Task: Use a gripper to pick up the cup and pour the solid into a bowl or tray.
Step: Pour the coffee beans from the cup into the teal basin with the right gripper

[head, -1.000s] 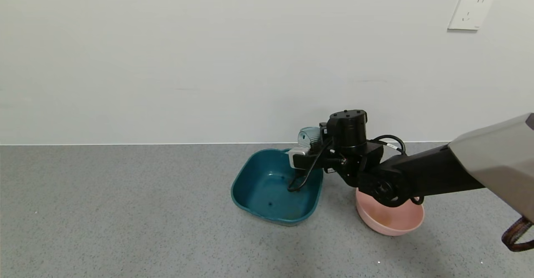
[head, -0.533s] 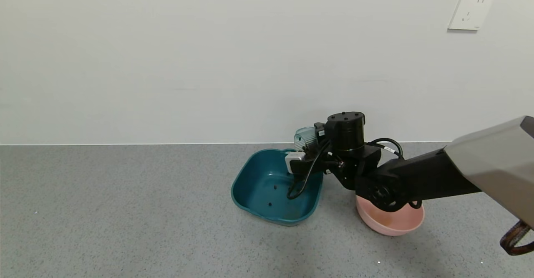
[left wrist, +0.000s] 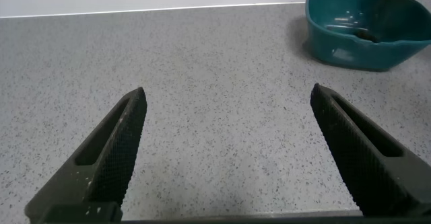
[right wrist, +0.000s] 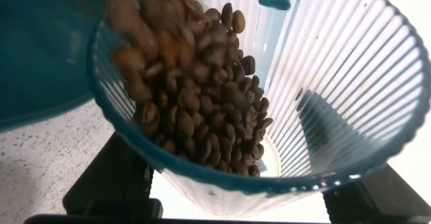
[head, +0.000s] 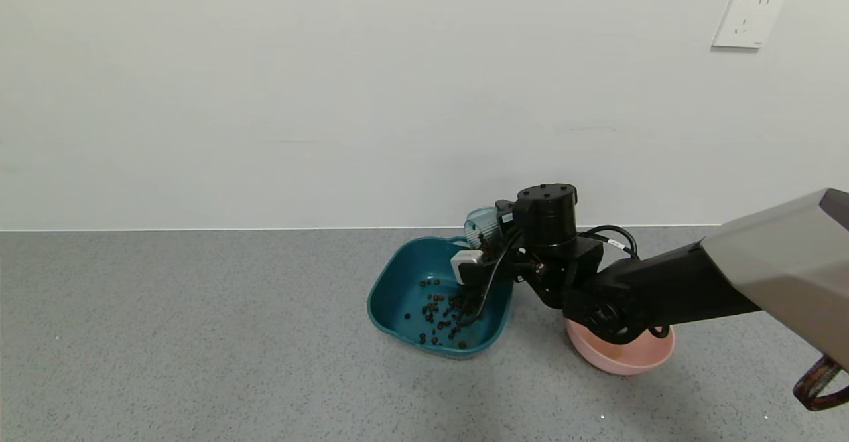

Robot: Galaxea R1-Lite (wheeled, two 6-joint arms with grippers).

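Note:
My right gripper [head: 487,233] is shut on the translucent blue-grey ribbed cup [head: 480,225] and holds it tipped on its side over the far right rim of the dark teal square basin [head: 391,289]. Brown coffee beans [head: 439,314] lie scattered on the basin floor. In the right wrist view the cup [right wrist: 337,83] fills the frame, with many beans [right wrist: 195,96] sliding toward its rim and the basin's teal wall [right wrist: 40,49] beyond. My left gripper [left wrist: 229,103] is open and empty over bare table, far from the basin [left wrist: 357,46].
A round pink bowl [head: 620,356] stands on the table right of the basin, partly under my right arm. The grey speckled table [head: 199,336] stretches left and forward. A white wall runs along the back with a socket [head: 749,16].
The cup has tipped further and shifted a little toward the basin. Many beans have fallen into the basin, where only a couple lay before.

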